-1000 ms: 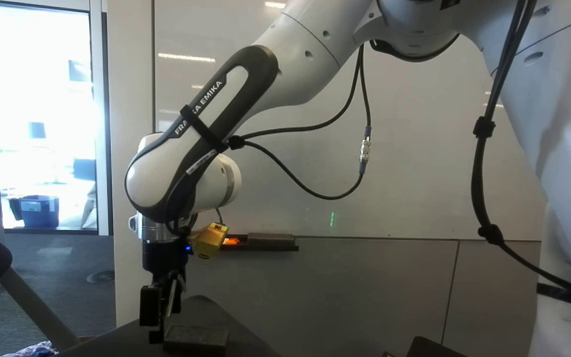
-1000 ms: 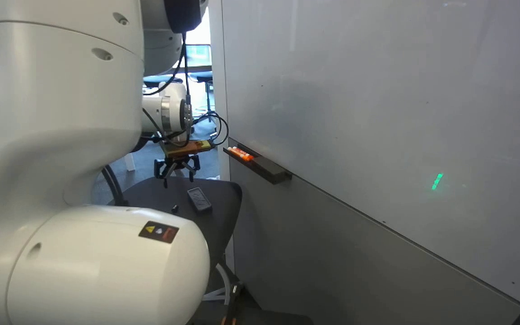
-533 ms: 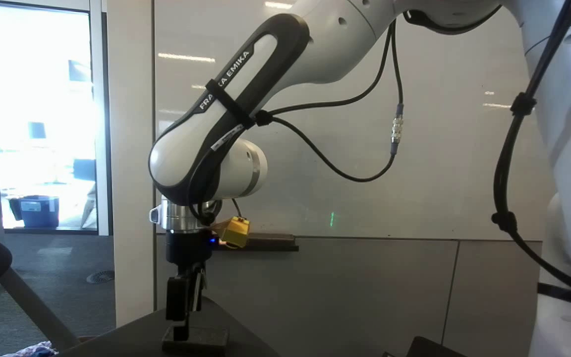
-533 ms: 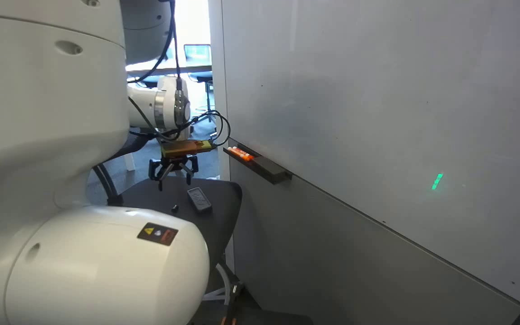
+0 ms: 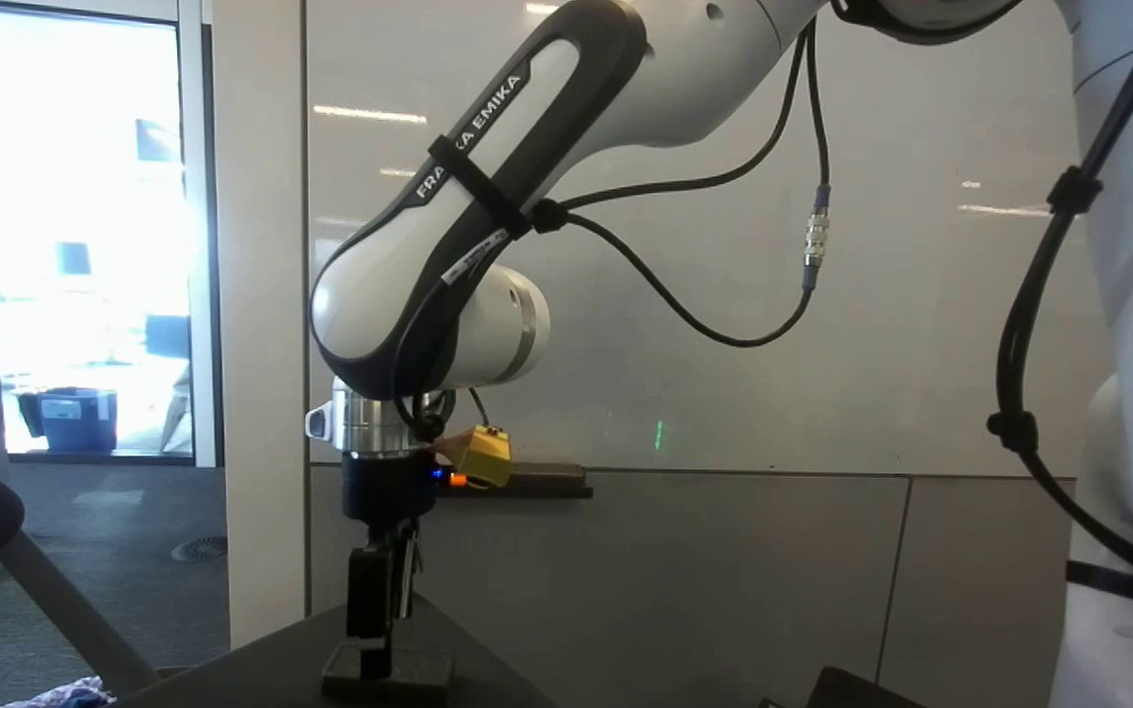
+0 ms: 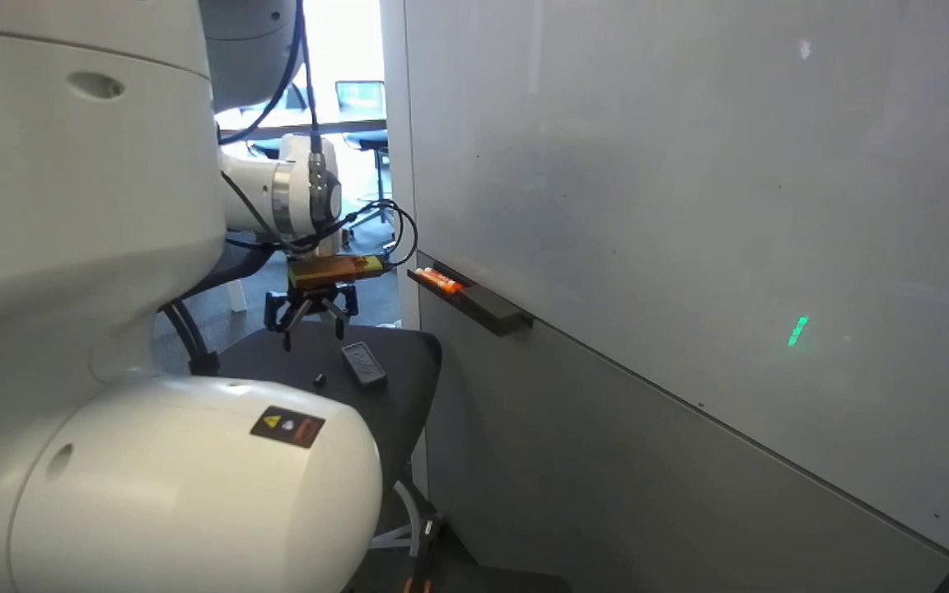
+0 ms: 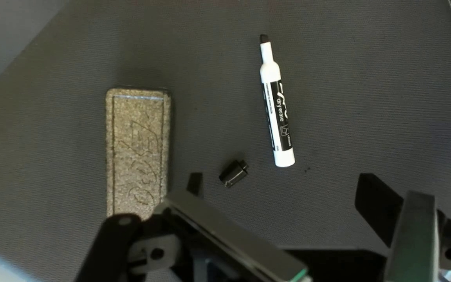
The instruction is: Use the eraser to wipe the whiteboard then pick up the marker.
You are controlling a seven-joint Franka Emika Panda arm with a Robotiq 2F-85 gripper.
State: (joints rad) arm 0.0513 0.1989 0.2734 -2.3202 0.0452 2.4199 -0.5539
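The eraser [image 7: 139, 149] is a dark block lying flat on a dark padded surface [image 6: 409, 362]; it shows in both exterior views [image 5: 424, 674] [image 6: 364, 365]. My gripper [image 7: 283, 192] is open and empty above that surface; its left finger is just right of the eraser, whose near end is partly covered. It also shows in both exterior views [image 5: 377, 669] [image 6: 313, 336]. The whiteboard [image 6: 647, 206] bears a short green mark [image 6: 798, 331]. Orange-and-white markers [image 6: 439, 281] lie in the tray [image 6: 466, 310]. A white dry-erase pen [image 7: 276, 105] with a black label lies uncapped beyond the fingers.
A small black cap [image 7: 234, 173] lies between the eraser and the pen. A second dark block [image 6: 493, 305] sits in the tray beside the orange markers. The lower wall panel [image 5: 685, 570] stands close behind the padded surface. A glass window [image 5: 65, 197] is at the left.
My gripper has moved rightward in one exterior view and slightly left in the other, staying open. The eraser, the orange markers and the green mark have not moved.
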